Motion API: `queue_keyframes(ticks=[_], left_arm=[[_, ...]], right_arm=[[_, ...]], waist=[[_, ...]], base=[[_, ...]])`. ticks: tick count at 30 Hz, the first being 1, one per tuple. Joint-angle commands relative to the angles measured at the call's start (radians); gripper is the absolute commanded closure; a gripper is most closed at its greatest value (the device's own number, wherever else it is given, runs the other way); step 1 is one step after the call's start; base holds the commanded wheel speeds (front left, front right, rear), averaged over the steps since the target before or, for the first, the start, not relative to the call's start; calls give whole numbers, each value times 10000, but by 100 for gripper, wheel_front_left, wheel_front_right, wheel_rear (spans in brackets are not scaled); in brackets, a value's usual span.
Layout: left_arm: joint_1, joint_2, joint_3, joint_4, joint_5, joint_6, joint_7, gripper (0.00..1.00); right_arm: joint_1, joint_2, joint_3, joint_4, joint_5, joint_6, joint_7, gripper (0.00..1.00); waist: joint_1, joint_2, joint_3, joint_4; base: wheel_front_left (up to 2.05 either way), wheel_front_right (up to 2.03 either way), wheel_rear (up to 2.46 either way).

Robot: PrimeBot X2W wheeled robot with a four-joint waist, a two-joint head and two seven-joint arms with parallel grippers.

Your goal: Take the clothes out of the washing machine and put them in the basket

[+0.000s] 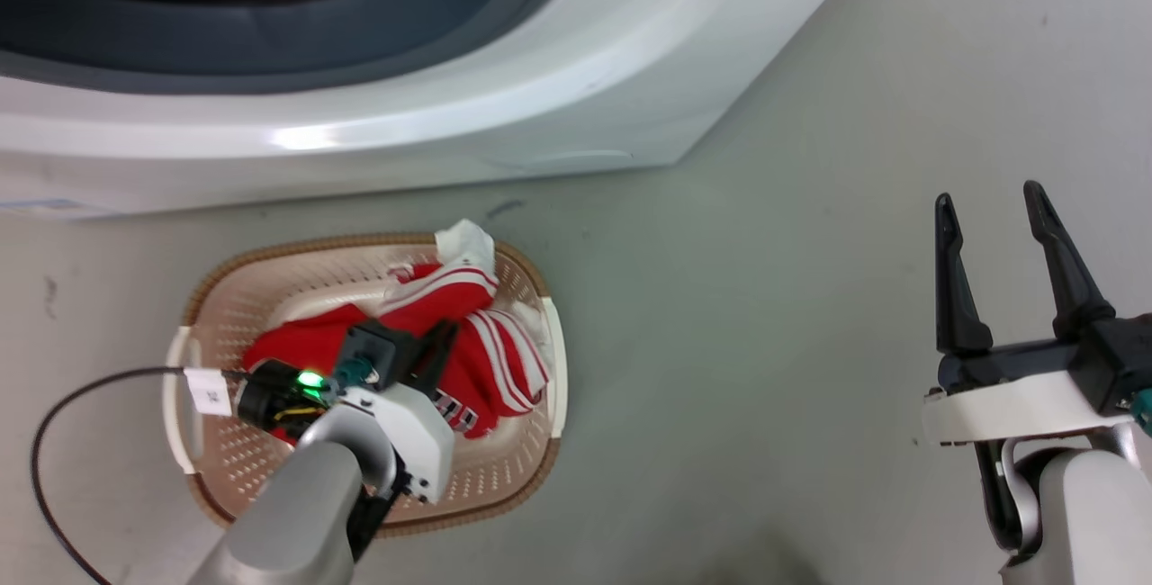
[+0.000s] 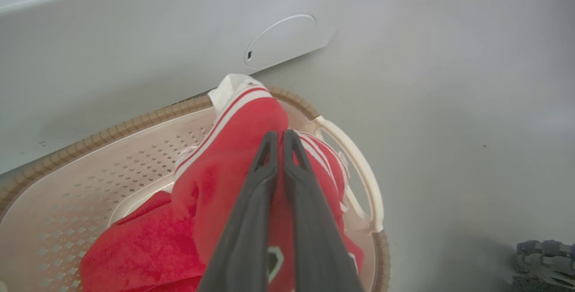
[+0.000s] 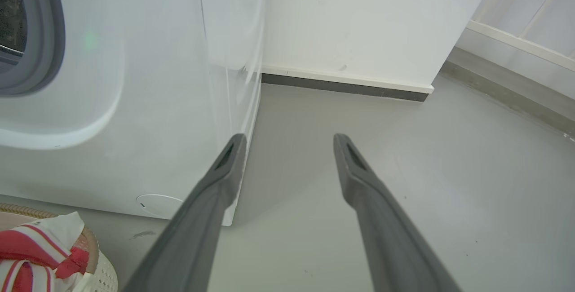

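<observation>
Two red clothes (image 1: pixel 450 297) are down in the basket (image 1: pixel 297 249), the striped jersey (image 1: pixel 504 360) heaped on the right with its white edge lapping the rim, the plain piece (image 1: pixel 274 349) beside it on the left. Left claw (image 2: pixel 278 135) is right in there, fingers pinched together on the jersey's red cloth! Basket sits on the floor (image 1: pixel 765 342) just before the washer (image 1: pixel 450 117), and the right claw (image 1: pixel 988 193) hangs well off to the side, fingers spread wide, holding nothing.

Smooth grey floor (image 3: pixel 449 184), white wall (image 3: pixel 359 22), dark skirting strip (image 3: pixel 341 86), even light
</observation>
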Motion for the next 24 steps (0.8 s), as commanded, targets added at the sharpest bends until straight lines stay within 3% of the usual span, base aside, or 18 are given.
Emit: queue_keyframes(ticks=[1,10,24], left_arm=[[-306,-2,43,304,33,-13,-83,100],[-1988,-129,-71,2935,147,-92,-272,100],[-3297,19,-144,4837,51,-121,-386,100]], right_arm=[[-210,11,6,-54,59,-7,-20,0],[-588,9,164,-350,416,-7,-20,0],[-825,9,521,-598,999,-7,-20,0]], waist=[[-1,-1,697,-359],[-1,-1,2108,-919],[-1,-1,3228,-1566]], base=[[0,0,0],[0,0,0],[0,0,0]])
